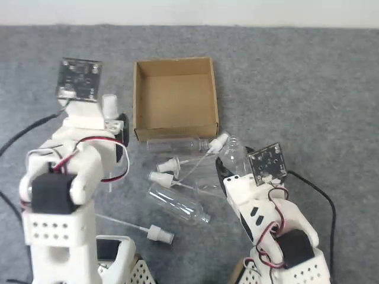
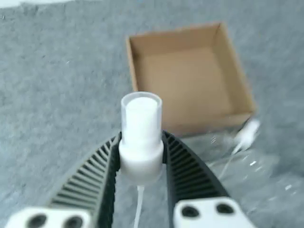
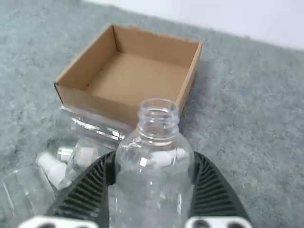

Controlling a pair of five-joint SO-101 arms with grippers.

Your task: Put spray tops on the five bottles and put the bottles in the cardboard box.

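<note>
Left gripper [image 2: 141,145] is clamped on a white spray top [image 2: 141,118] (its tube hangs below); right gripper [image 3: 154,164] is closed around an uncapped clear bottle [image 3: 156,142] by its body.

This is looking like a robotics lab. Two white plastic robot arms [image 1: 62,195] are standing on grey felt matting [image 1: 320,89].

Grey carpet-like mat [image 1: 308,77] covers the table, short fuzzy pile, one even tone edge to edge. Plain white wall [image 1: 189,10] sits as a thin strip along the mat's far edge, straight seam where they meet. Right wrist view: same wall beyond the mat.
</note>
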